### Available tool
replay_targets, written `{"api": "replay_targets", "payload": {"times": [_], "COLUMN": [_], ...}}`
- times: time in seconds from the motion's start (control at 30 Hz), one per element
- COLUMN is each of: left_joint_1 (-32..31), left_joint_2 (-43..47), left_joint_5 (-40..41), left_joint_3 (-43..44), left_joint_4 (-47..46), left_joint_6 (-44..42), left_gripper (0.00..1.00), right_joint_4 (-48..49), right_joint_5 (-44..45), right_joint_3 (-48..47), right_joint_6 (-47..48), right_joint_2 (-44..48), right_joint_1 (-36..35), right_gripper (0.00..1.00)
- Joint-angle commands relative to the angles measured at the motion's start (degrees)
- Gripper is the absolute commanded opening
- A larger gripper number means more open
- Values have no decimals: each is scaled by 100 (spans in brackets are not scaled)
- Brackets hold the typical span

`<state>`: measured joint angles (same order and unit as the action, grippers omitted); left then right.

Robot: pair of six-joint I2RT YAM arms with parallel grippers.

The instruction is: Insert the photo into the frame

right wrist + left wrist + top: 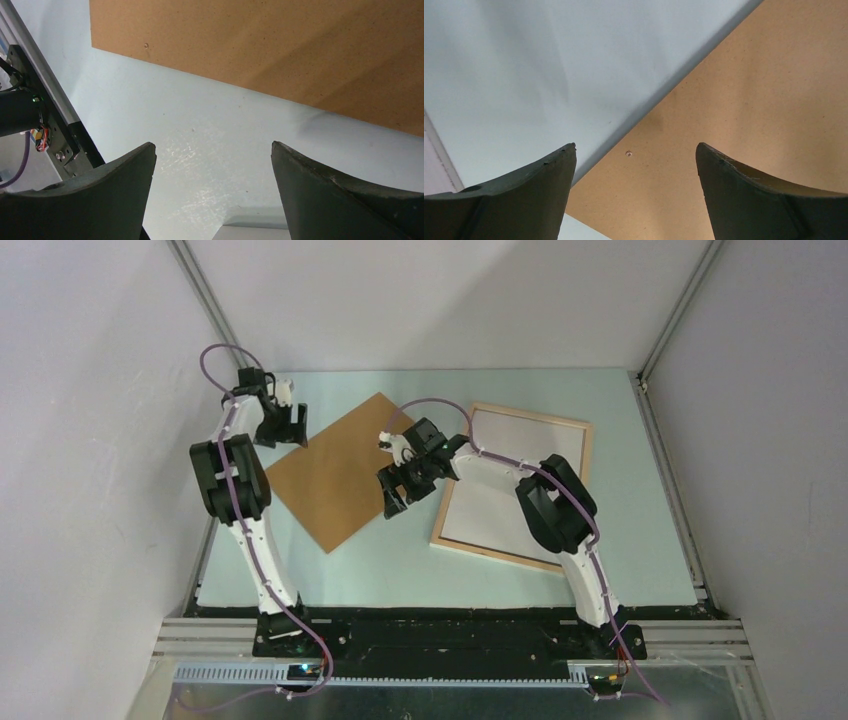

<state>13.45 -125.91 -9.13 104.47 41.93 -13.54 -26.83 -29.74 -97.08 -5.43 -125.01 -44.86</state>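
The frame (530, 415), thin pale wood rails, lies flat at the right of the table. A white sheet (500, 515) fills its inside. No dark picture side of the photo shows, so I cannot tell whether this sheet is the photo. My left gripper (285, 430) is open and empty over the far left corner of a brown backing board (335, 475); in the left wrist view (635, 150) its fingers straddle the board's edge (734, 100). My right gripper (396, 498) is open and empty between the board and the frame, above bare table in the right wrist view (212, 147).
The board (260, 45) lies turned like a diamond, left of the frame. A pale corner (255, 232) shows at the bottom of the right wrist view. Aluminium posts (200, 290) and grey walls stand close around the light blue table (620, 560).
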Motion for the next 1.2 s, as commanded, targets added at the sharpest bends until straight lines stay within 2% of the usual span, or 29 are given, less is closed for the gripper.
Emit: {"api": "replay_targets", "payload": {"times": [0.0, 0.23, 0.5, 0.9, 1.17], "left_joint_1": [104, 68, 68, 59, 13], "left_joint_2": [-26, 112, -28, -301, -167], "left_joint_5": [-222, -503, -644, -911, -1086], "left_joint_3": [251, -165, -55, 156, -271], "left_joint_4": [172, 227, 454, 900, 969], "left_joint_6": [-13, -15, -10, -170, -353], "left_gripper": [94, 95, 95, 96, 96], "right_joint_4": [187, 183, 215, 33, -36], "right_joint_5": [-207, -270, -305, -71, 75], "right_joint_3": [-69, -193, -378, -1123, -1211], "right_joint_6": [-144, -203, -511, -915, -1024], "right_joint_2": [-109, -233, -617, -1179, -1078], "right_joint_1": [-20, -46, -38, 539, 739], "right_gripper": [89, 89, 89, 88, 88]}}
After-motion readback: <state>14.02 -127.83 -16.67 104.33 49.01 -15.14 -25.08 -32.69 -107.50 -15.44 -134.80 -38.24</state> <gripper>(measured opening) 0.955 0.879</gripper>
